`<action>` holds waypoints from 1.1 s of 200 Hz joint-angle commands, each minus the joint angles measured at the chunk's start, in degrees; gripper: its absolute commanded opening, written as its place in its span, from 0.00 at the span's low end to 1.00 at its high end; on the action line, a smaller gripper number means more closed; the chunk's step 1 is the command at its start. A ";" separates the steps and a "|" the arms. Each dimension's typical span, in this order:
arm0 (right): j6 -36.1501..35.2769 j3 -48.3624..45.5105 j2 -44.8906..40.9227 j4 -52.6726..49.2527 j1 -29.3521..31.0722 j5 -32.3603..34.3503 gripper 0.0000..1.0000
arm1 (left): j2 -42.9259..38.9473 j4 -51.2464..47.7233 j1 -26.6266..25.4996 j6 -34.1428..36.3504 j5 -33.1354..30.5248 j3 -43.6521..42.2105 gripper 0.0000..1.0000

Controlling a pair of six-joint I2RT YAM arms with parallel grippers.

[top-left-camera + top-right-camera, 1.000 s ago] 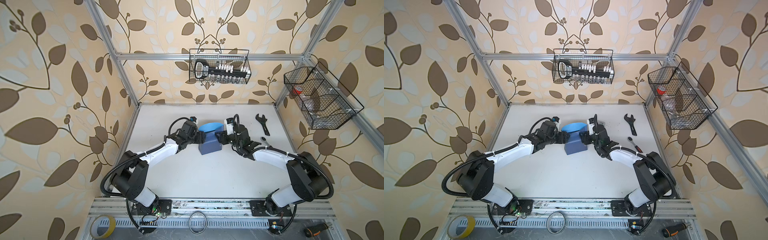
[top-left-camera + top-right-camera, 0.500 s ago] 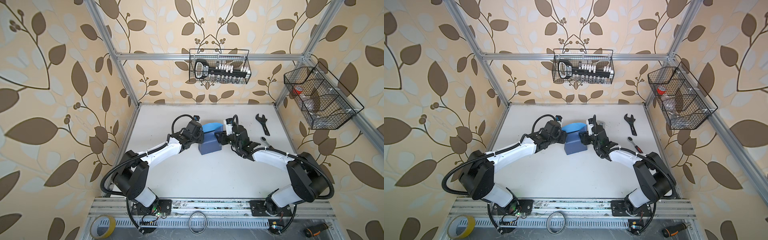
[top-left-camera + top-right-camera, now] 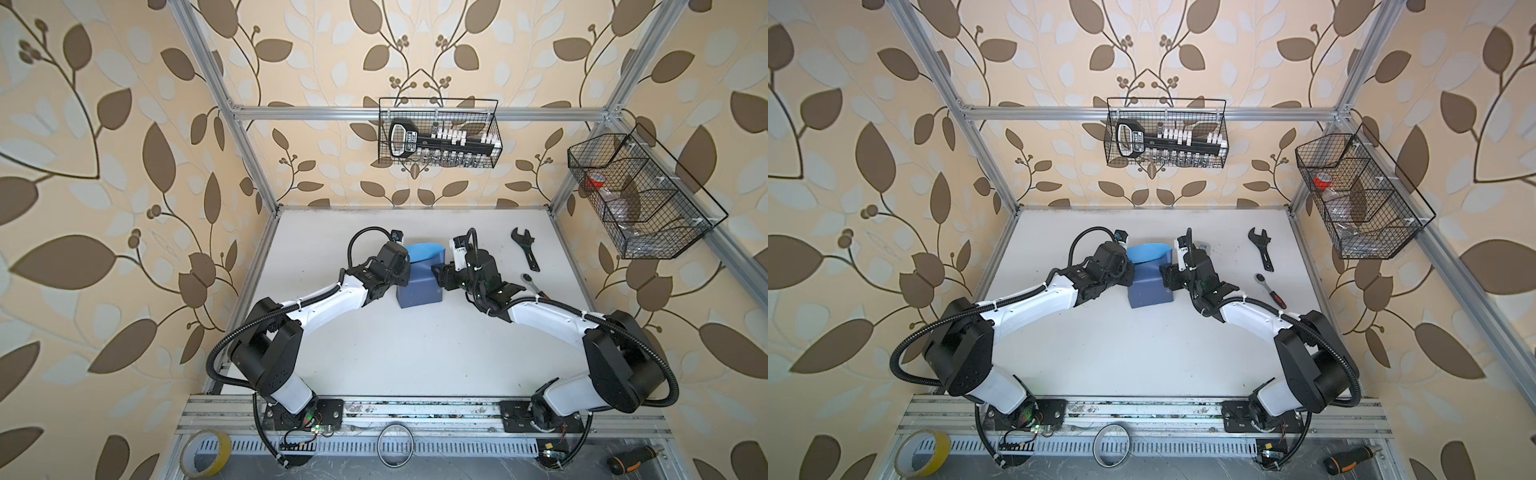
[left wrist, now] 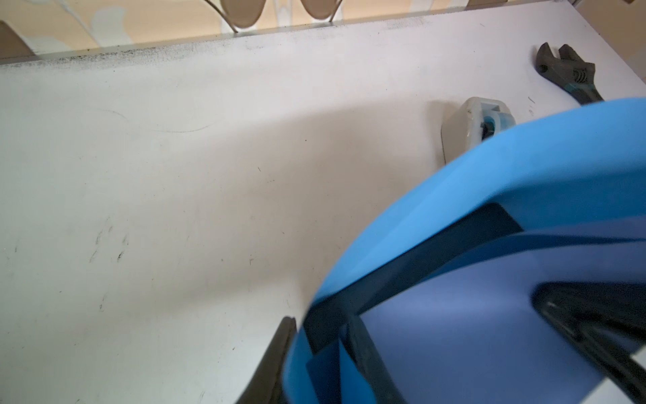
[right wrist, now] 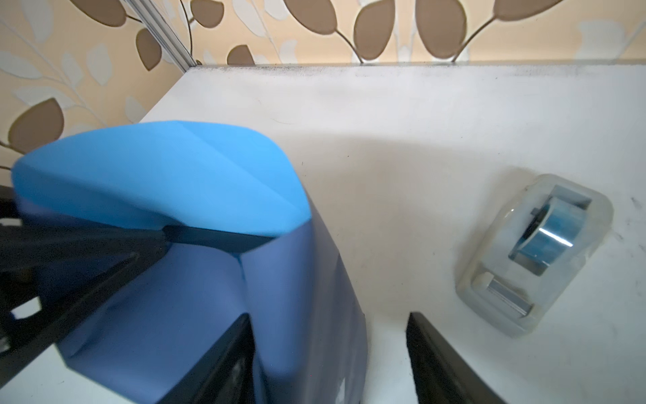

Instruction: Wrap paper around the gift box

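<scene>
The gift box shows only as a black strip (image 4: 437, 245) (image 5: 216, 239) under the paper. Slate-blue paper (image 3: 419, 286) (image 3: 1150, 289) covers its top and sides, and a light-blue flap (image 3: 424, 251) (image 5: 160, 175) curls up at the far end. At the box's left far corner, my left gripper (image 3: 401, 276) (image 4: 321, 335) is shut on a fold of the light-blue paper. My right gripper (image 3: 436, 276) (image 5: 328, 321) is open and straddles the box's right top edge, with one finger (image 5: 230, 349) on the papered top and the other (image 5: 430, 349) over the table.
A grey-white tape dispenser (image 5: 535, 255) (image 3: 1202, 247) sits just right of the box, behind my right gripper. A black wrench (image 3: 525, 249) and a ratchet (image 3: 536, 286) lie further right. Wire baskets (image 3: 436, 133) (image 3: 640, 199) hang on the back and right walls.
The left gripper's jaws have closed on the paper at the box's left side. The right gripper's jaws have opened a little wider. The box has stayed in place.
</scene>
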 commanded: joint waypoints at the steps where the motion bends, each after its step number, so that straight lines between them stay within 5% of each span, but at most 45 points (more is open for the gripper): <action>1: -3.08 3.02 -0.05 -3.17 -0.20 1.98 0.69 | 1.83 -2.55 -0.21 0.99 -0.64 0.68 0.26; 63: -5.84 8.15 4.65 -5.08 -0.20 2.27 0.60 | 2.29 -2.55 -0.25 1.10 0.21 1.24 0.26; 134: -5.51 3.54 4.27 -3.67 0.51 5.41 0.27 | -0.86 -2.78 -0.23 0.39 1.13 1.97 0.38; 220: -2.85 0.29 0.60 -2.79 2.92 5.72 0.27 | 0.65 -3.63 -0.38 1.22 0.55 1.95 0.22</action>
